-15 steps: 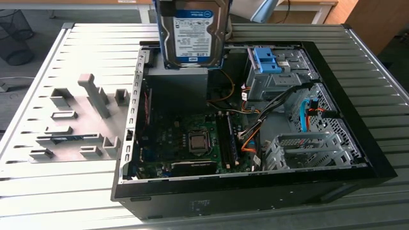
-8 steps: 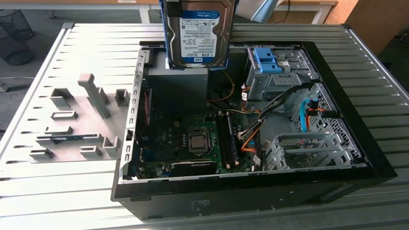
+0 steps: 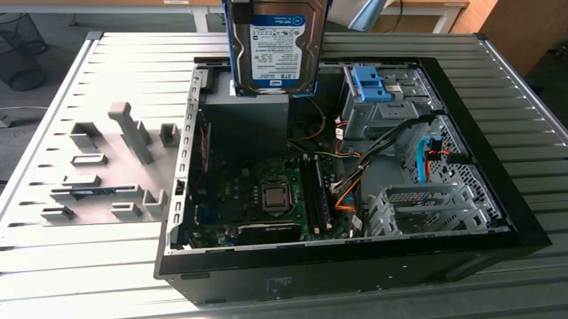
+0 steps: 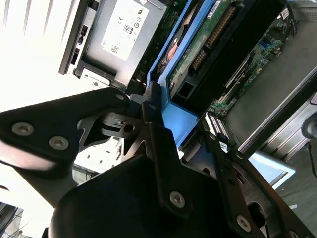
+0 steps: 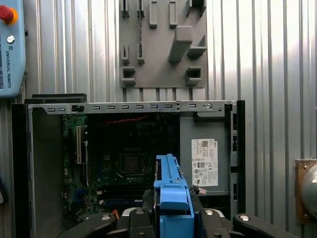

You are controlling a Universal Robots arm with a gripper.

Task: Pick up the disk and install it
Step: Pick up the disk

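The disk [image 3: 277,46] is a silver hard drive with a white-and-blue label in a blue carrier frame. In the exterior view it hangs upright above the far side of the open computer case [image 3: 497,219], over the grey power-supply box [image 3: 244,123]. In the second wrist view my gripper [image 4: 166,119] is shut on the blue carrier frame [image 4: 171,54], and the disk's green circuit board [image 4: 208,44] faces the camera. In the first wrist view the blue frame [image 5: 171,193] sticks up between the black fingers [image 5: 143,215], above the case's interior.
The case lies open on a slatted metal table [image 3: 71,259], showing the motherboard [image 3: 257,193], cables and a drive cage with a bare blue bracket [image 3: 371,83]. A grey fixture plate [image 3: 106,173] with blocks lies at the exterior view's left. A pendant [image 5: 10,44] lies beside the case.
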